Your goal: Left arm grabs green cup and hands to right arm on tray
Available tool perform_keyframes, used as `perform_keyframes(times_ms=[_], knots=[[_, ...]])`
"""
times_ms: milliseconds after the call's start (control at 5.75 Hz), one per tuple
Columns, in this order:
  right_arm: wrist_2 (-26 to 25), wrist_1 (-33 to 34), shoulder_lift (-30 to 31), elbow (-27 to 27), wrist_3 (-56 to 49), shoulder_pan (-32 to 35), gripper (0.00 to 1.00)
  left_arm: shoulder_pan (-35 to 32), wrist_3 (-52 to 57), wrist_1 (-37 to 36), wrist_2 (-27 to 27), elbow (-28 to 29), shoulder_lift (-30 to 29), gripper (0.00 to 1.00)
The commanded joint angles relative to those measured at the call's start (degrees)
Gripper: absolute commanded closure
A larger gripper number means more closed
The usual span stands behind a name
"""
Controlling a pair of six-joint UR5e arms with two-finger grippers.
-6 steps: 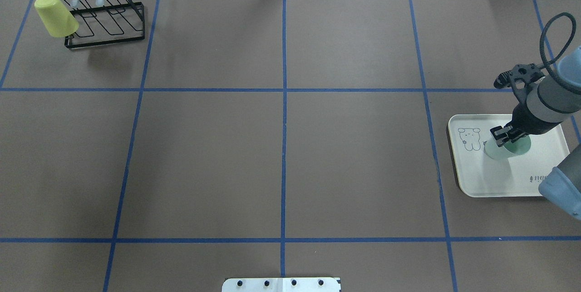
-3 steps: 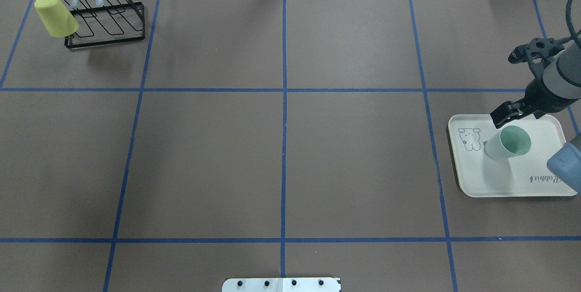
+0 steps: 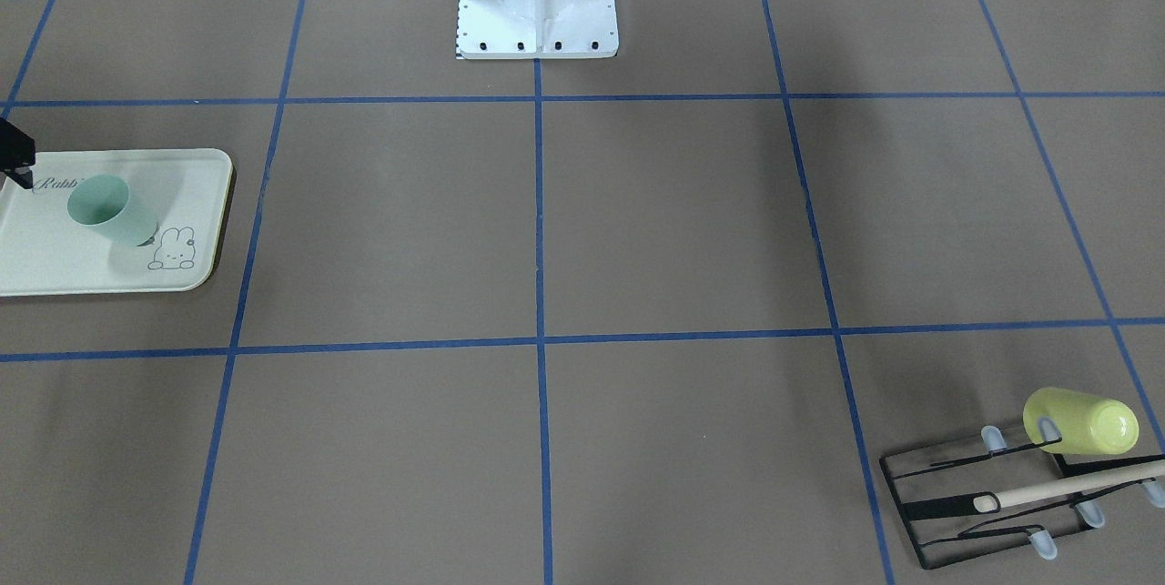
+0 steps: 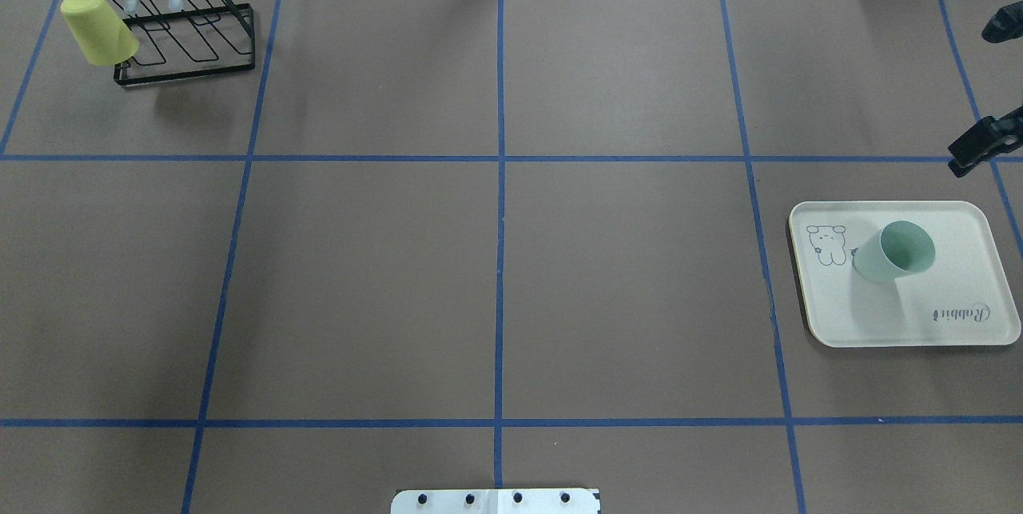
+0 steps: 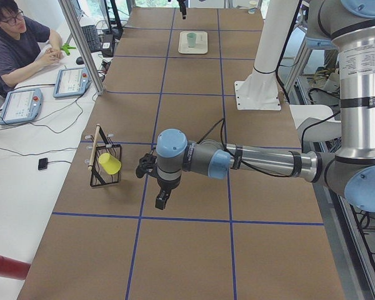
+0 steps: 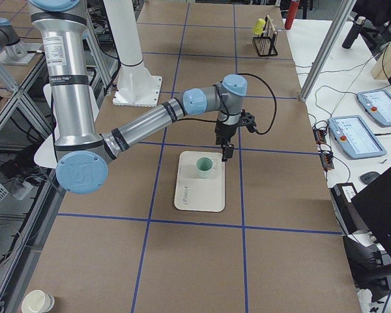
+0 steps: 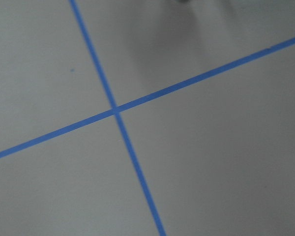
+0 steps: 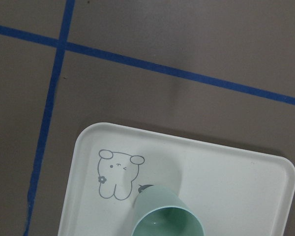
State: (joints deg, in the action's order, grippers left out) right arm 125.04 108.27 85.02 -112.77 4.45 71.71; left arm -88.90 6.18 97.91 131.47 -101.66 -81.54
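The green cup [image 4: 893, 252] stands upright on the tray [image 4: 879, 318], next to its bunny drawing, with nothing holding it. It also shows in the front view [image 3: 109, 210] and the right wrist view [image 8: 167, 219], on the tray [image 8: 226, 182]. My right gripper [image 4: 965, 156] hangs clear of the cup, beyond the tray's far edge at the right border; only part of it shows and it looks open. In the exterior right view it [image 6: 226, 155] is above the tray's far end. My left gripper [image 5: 161, 201] shows only in the exterior left view, over bare table near the rack; I cannot tell its state.
A black wire rack [image 4: 188, 38] with a yellow-green cup [image 4: 97, 28] on it stands at the far left corner. The robot's white base plate [image 3: 537, 7] sits at the near middle edge. Blue tape lines grid the brown table. An operator [image 5: 12, 47] sits beside the table.
My right gripper has let go of the green cup, then risen and drawn back toward the far right edge. The cup stays upright on the tray.
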Motion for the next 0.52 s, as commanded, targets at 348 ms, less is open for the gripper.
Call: perform_keyframes(times_ms=[348], knots=[[0.1, -1.8, 8.6, 4.1, -13.6, 9.8, 0.00, -4.7, 7.2, -11.6, 1.1, -0.8, 0.2, 0.00]])
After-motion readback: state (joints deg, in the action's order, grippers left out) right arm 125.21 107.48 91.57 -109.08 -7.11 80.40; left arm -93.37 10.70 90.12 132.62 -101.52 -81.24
